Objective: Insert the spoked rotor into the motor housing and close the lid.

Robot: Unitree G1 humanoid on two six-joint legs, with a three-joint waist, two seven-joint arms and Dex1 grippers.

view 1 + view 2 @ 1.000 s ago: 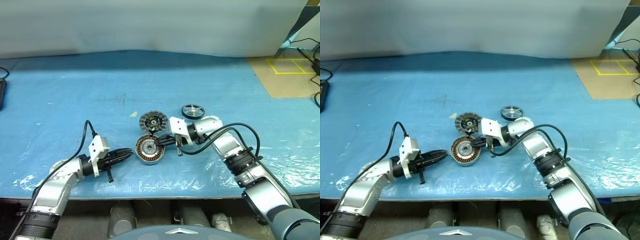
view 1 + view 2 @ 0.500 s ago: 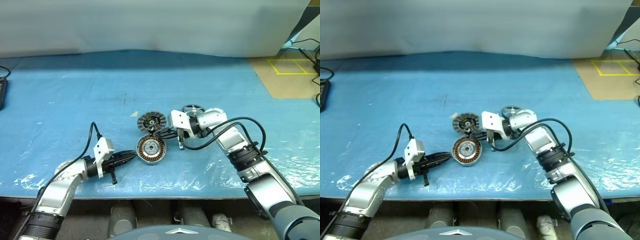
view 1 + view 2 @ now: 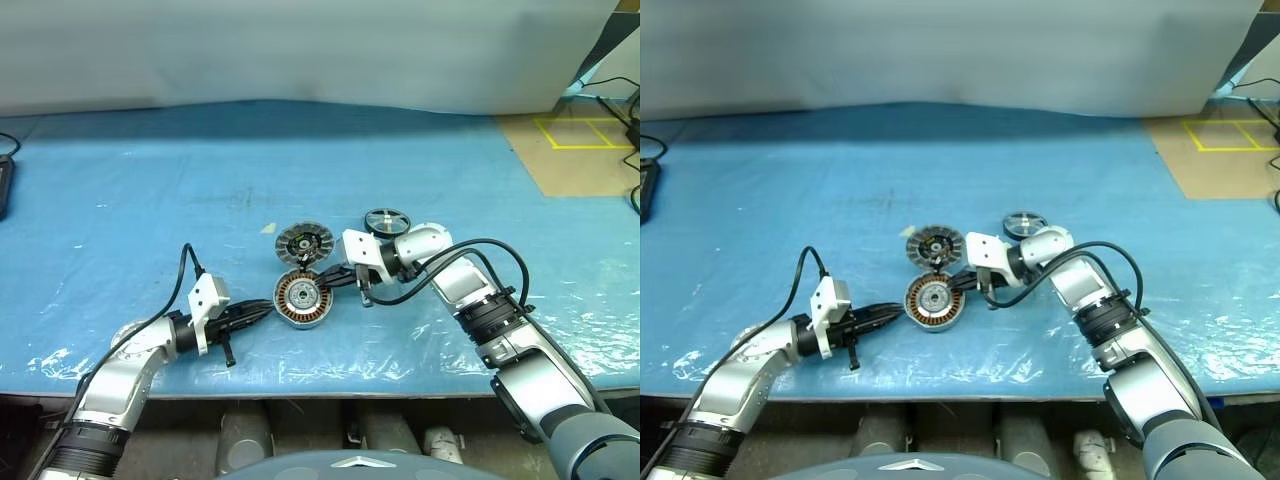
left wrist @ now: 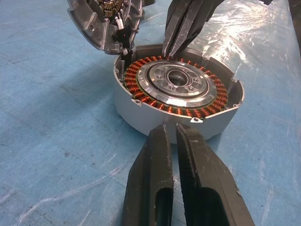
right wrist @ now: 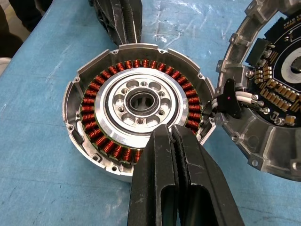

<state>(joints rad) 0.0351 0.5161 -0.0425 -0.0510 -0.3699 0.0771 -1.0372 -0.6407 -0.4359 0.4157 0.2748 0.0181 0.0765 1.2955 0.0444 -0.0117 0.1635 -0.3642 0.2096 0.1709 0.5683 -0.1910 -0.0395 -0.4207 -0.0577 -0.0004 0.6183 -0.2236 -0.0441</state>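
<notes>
The motor housing (image 3: 302,298), a silver cup ringed with copper windings (image 5: 94,136), sits on the blue table near the front. Just behind it and touching it lies the lid (image 3: 303,242), circuit side up, joined to the housing by short wires (image 5: 237,96). The dark spoked rotor (image 3: 386,221) lies flat farther back right, untouched. My left gripper (image 4: 170,128) is shut and empty, its tips just short of the housing's left wall. My right gripper (image 5: 170,131) is shut and empty, pointing down at the windings on the housing's right rim.
The table (image 3: 150,180) is covered with blue plastic sheeting, crinkled along the front edge (image 3: 330,375). A brown board with yellow tape (image 3: 580,140) and cables (image 3: 625,110) lie at the back right. A dark object (image 3: 3,185) sits at the left edge.
Both grippers stay shut at the housing's sides, with the right wrist only wobbling slightly. The housing has shifted slightly right and the lid slightly left; the rotor has not moved.
</notes>
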